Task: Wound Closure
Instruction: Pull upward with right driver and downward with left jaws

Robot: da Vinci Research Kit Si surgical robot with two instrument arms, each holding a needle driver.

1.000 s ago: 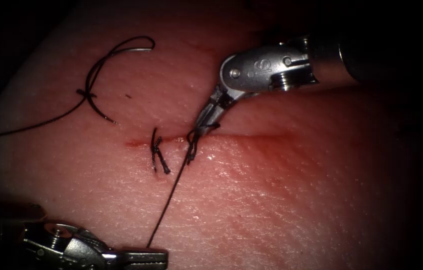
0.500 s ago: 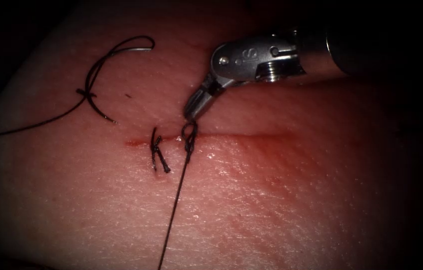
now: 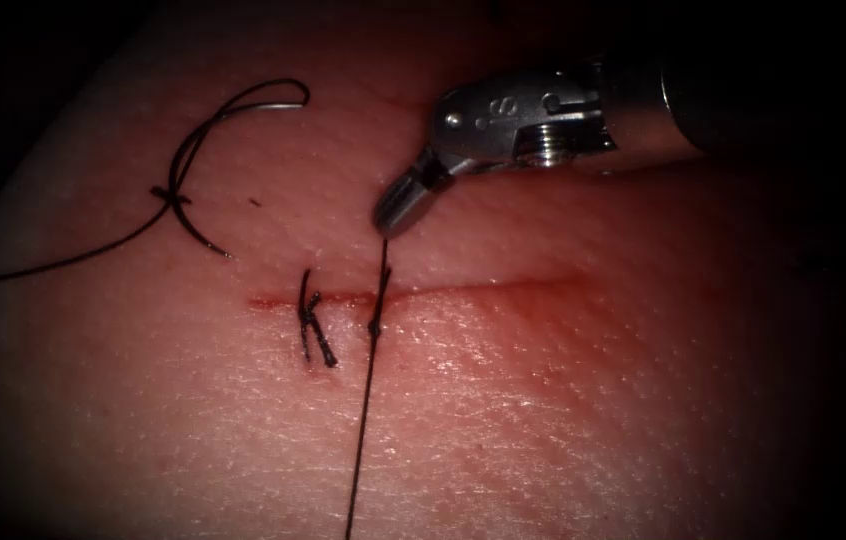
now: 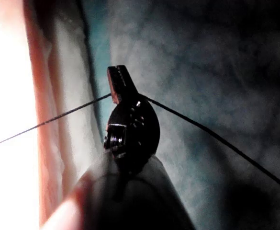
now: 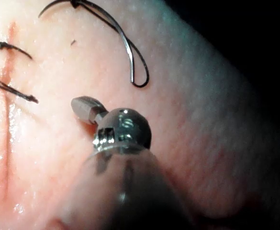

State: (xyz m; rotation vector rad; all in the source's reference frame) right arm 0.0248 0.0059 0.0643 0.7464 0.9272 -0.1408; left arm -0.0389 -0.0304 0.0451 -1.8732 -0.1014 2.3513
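**Now the thread stands taut across the cut**

Broadly, the tissue (image 3: 593, 400) lies flat with its cut (image 3: 463, 293) running sideways. Above the cut, the right end effector (image 3: 390, 217) is clenched on the thread (image 3: 363, 430), which runs straight down through a small knot (image 3: 375, 327). Off the tissue's edge, the left end effector (image 4: 119, 84) is clamped on the same strand. Upper left, the needle (image 3: 205, 140) rests loose on the surface. A finished stitch (image 3: 313, 325) sits left of the knot.

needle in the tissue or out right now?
Out. The needle lies loose on the tissue, on the far side of the cut toward its left end, whole curve visible, thread crossing it; neither tool holds it.
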